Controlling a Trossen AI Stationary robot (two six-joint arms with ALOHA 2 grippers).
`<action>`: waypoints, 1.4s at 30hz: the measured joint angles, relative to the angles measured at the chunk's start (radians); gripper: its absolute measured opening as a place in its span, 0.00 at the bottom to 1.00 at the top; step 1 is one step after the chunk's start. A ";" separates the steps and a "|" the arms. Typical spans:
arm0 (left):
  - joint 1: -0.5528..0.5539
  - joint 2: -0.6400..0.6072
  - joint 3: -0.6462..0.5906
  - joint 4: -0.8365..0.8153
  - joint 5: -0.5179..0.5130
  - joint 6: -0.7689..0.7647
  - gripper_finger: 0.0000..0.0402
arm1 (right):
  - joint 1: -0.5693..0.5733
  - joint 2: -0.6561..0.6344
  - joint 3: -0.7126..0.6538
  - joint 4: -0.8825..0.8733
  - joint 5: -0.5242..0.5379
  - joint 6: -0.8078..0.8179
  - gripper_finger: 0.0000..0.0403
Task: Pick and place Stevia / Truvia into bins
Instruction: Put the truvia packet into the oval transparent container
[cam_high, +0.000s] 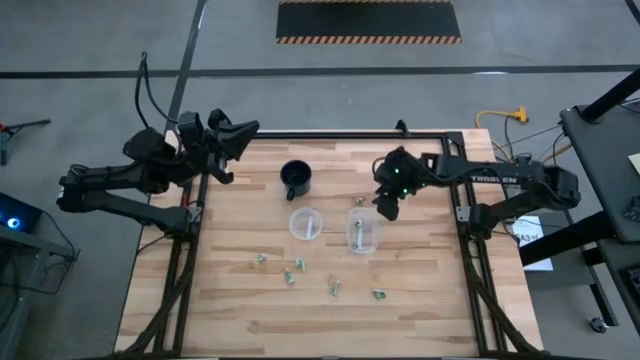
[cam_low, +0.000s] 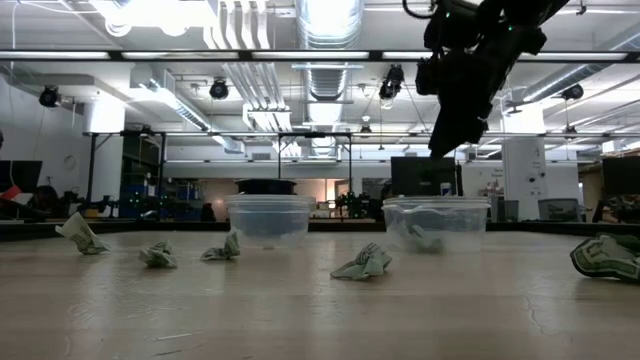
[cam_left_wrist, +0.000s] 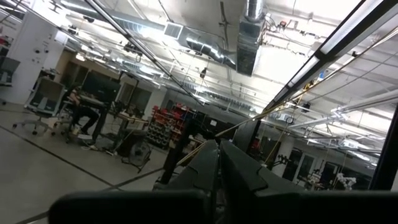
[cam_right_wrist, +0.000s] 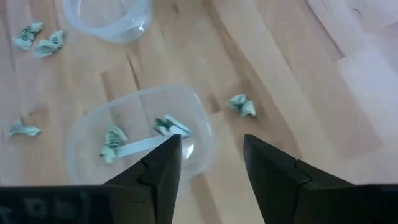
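Note:
Two clear cups stand mid-table: one (cam_high: 306, 222) nearer the left, the other (cam_high: 364, 232) holding two green-and-white packets (cam_right_wrist: 171, 126). Several more packets lie loose on the wood near the front (cam_high: 288, 275), and one (cam_right_wrist: 242, 106) lies just beyond the right cup. My right gripper (cam_right_wrist: 211, 146) hangs open and empty above the far rim of the right cup (cam_low: 437, 220), clear of the table. My left gripper (cam_left_wrist: 217, 168) is shut and empty, raised at the table's far-left corner (cam_high: 235, 135) and pointing out into the room.
A black mug (cam_high: 296, 178) with a handle stands behind the left cup. Black frame rails run along the table's left, right and far edges. Bare wood lies at the near edge in front of the loose packets.

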 joint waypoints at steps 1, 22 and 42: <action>0.001 0.000 0.000 0.000 0.000 0.001 0.00 | -0.018 0.006 0.000 0.000 -0.017 -0.021 0.41; 0.000 0.002 0.002 0.000 -0.015 0.008 0.00 | -0.111 0.235 0.013 0.069 -0.150 -0.254 0.41; 0.000 0.004 0.002 0.003 -0.015 0.004 0.00 | -0.132 0.516 0.284 -0.055 -0.164 -0.394 0.38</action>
